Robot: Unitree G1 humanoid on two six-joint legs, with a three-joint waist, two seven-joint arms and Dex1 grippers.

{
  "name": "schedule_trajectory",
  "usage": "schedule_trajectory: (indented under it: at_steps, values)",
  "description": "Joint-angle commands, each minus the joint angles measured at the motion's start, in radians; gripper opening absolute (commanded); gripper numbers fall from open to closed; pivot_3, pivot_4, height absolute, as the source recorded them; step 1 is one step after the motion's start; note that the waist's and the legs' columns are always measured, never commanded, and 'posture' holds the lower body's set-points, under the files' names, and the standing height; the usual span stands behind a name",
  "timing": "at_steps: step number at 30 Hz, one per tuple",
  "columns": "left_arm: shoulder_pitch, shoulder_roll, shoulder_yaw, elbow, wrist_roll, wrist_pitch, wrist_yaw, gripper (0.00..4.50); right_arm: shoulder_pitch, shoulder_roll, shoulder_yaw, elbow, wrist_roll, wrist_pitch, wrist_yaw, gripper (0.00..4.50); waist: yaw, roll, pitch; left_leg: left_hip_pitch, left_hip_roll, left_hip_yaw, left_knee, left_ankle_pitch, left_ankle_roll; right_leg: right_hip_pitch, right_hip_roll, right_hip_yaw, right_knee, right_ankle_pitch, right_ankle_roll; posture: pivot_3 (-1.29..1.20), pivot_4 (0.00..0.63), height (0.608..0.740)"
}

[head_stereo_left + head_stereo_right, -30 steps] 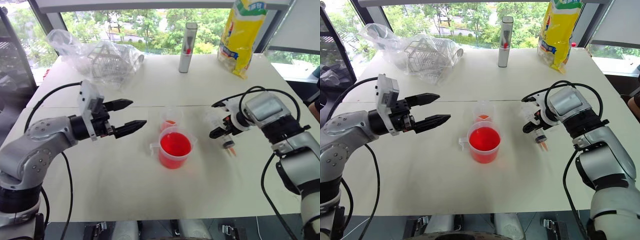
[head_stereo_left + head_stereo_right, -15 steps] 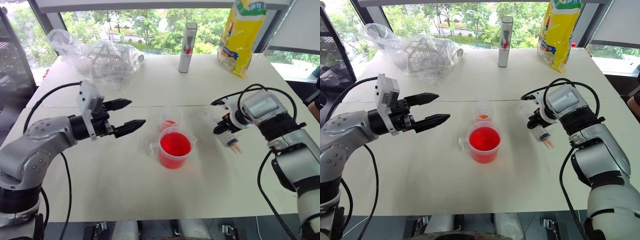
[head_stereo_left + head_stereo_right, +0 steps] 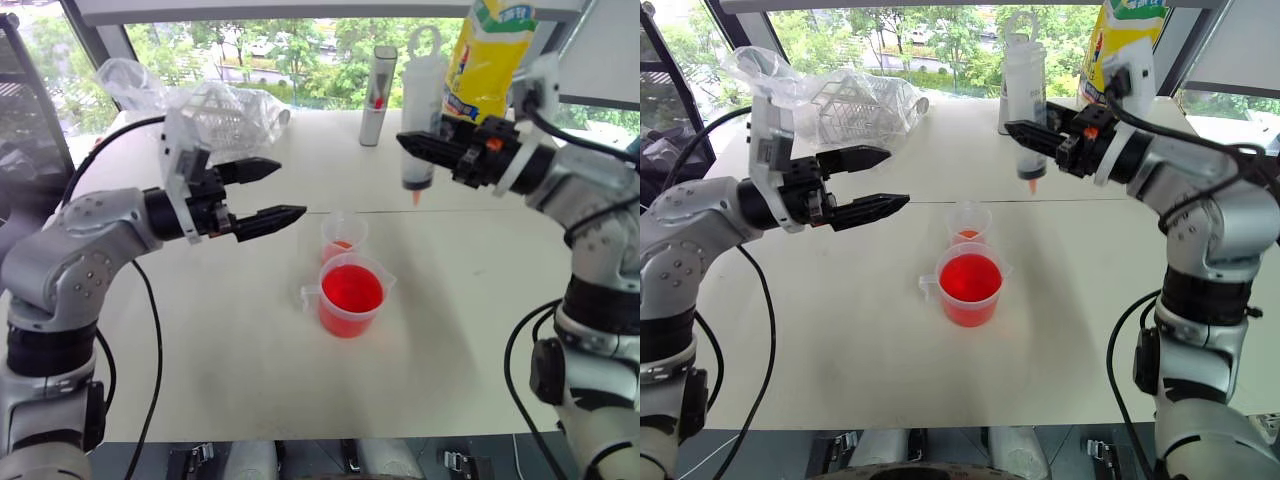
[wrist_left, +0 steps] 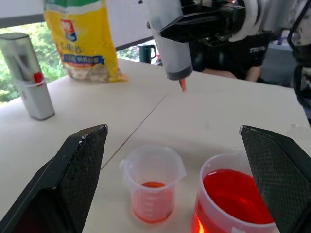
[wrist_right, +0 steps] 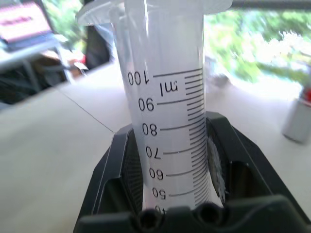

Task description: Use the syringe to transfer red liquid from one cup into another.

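My right gripper (image 3: 418, 150) is shut on the syringe (image 3: 419, 120) and holds it upright in the air. The orange nozzle (image 3: 415, 197) points down and the ring plunger is on top, above and to the right of the cups. The right wrist view shows the printed scale on its barrel (image 5: 170, 111). The larger handled cup (image 3: 350, 297) of red liquid (image 3: 351, 289) stands mid-table. The smaller cup (image 3: 343, 238) sits just behind it with a little red liquid at its bottom. To the left of the cups, at about the syringe's height, my left gripper (image 3: 290, 188) hovers open and empty.
A grey-white tube (image 3: 377, 95) and a yellow bag (image 3: 485, 70) stand at the table's far edge. A crumpled plastic bag with a white rack (image 3: 215, 115) lies at the back left. A person in dark clothes (image 4: 233, 53) sits beyond the table's right side.
My right gripper has lifted the syringe from near the tabletop, swung it up and toward the centre, and turned it upright. The left gripper has risen slightly.
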Motion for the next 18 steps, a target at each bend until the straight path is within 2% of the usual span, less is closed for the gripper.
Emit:
schedule_trajectory:
  at_steps: [1, 5, 9, 18]
  values:
    - [-0.066, 0.000, -0.016, 0.034, 0.006, -0.024, -0.063, 4.50, 0.081, 0.001, -0.053, -0.175, 0.159, -0.023, 0.051, 1.41, 0.000, 0.000, 0.000, 0.000, 0.000, 0.000, 0.000, 0.000, 0.000, 0.000, 0.000, 0.000, 0.000, 0.000, 0.000, 0.00, 0.150, 0.740]
    - [-0.107, -0.018, -0.031, 0.065, 0.008, -0.024, -0.093, 4.50, 0.163, -0.001, -0.033, -0.226, 0.209, -0.058, 0.046, 1.41, -0.003, 0.000, 0.000, 0.000, 0.000, 0.000, 0.000, 0.000, 0.000, 0.000, 0.000, 0.000, 0.000, 0.000, 0.000, 0.00, 0.150, 0.740]
    - [-0.170, -0.052, -0.072, 0.089, 0.005, -0.016, -0.149, 4.50, 0.312, 0.066, 0.089, -0.238, 0.143, -0.212, 0.061, 1.41, -0.002, -0.001, 0.000, 0.001, -0.001, 0.000, 0.000, 0.000, 0.000, 0.002, 0.001, 0.000, 0.000, 0.000, 0.000, 0.00, 0.150, 0.740]
    - [-0.230, -0.070, -0.113, 0.125, 0.028, -0.015, -0.219, 4.50, 0.408, 0.132, 0.238, -0.195, 0.020, -0.446, 0.056, 1.41, -0.001, 0.000, 0.000, 0.001, -0.001, 0.000, 0.001, 0.000, 0.000, 0.001, 0.002, 0.000, 0.001, 0.000, 0.000, 0.00, 0.150, 0.740]
